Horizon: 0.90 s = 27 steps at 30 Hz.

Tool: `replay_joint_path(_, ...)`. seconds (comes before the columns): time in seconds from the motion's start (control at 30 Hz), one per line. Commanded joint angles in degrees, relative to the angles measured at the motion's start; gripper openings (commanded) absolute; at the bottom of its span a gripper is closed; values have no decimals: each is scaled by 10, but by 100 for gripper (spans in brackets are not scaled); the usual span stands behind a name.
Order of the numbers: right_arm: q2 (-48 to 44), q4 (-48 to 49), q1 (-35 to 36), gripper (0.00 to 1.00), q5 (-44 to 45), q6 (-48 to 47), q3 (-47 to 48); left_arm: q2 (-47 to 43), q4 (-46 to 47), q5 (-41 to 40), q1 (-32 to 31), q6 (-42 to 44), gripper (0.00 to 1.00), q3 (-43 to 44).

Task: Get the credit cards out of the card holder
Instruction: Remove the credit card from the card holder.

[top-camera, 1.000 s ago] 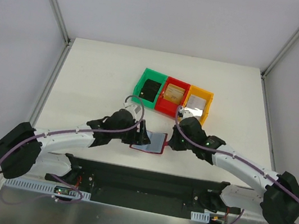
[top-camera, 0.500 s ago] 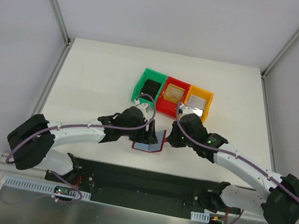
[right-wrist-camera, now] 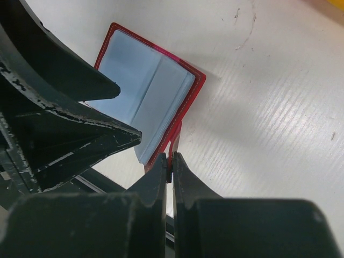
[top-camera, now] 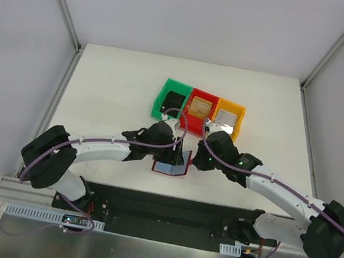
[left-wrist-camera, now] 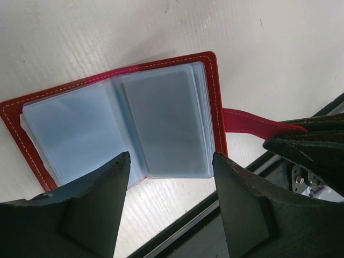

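There are one card holder (top-camera: 171, 163) and two grippers, the left gripper (left-wrist-camera: 171, 161) and the right gripper (right-wrist-camera: 170, 164). Three bins stand here: one green bin (top-camera: 160, 98), one red bin (top-camera: 191, 125), one orange bin (top-camera: 239, 122). Three credit cards show: one black card (top-camera: 175, 103), one tan-gold card (top-camera: 201, 107), one silvery card (top-camera: 227, 117).

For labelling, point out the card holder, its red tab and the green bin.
card holder (left-wrist-camera: 161, 123): left wrist, right pocket
red tab (left-wrist-camera: 252, 122): left wrist, strap middle
green bin (top-camera: 161, 98): top external, left wall

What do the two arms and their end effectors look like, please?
The left arm and right arm have white tubular links, bulky black joint housings and a lilac cable along each. A green light shows on the right arm. The left end effector and right end effector have black, wedge-shaped, scuffed fingers.
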Motion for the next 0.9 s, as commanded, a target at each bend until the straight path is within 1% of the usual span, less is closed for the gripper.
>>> replay_joint_path(0.0, -11, -3, 4, 0, -4, -7, 30, 15, -6, -10, -10, 21, 61, 30)
replay_joint_path(0.17, -14, -6, 6, 0, -4, -8, 35, 31, -8, -16, -10, 22, 58, 38)
replay_joint_path(0.2, -13, -7, 6, 0, -23, -8, 37, 33, -9, -16, -11, 22, 58, 39)
replay_joint_path(0.23, -13, -7, 5, 0, -23, -8, 37, 35, -9, -17, -12, 22, 57, 39)
replay_joint_path(0.43, -13, -8, 6, 0, -25, -8, 39, 43, -10, -23, -14, 24, 51, 41)
replay_joint_path(0.53, -14, -8, 6, 0, -25, -8, 39, 44, -12, -25, -14, 25, 47, 42)
replay_joint_path(0.6, -14, -8, 6, 0, -23, -8, 38, 44, -14, -28, -15, 26, 42, 41)
replay_joint_path(0.67, -14, -9, 7, 0, -23, -8, 38, 41, -18, -37, -14, 27, 38, 40)
replay_joint_path(0.87, -17, -10, 6, 0, -20, -9, 34, 18, -33, -85, -14, 34, 36, 32)
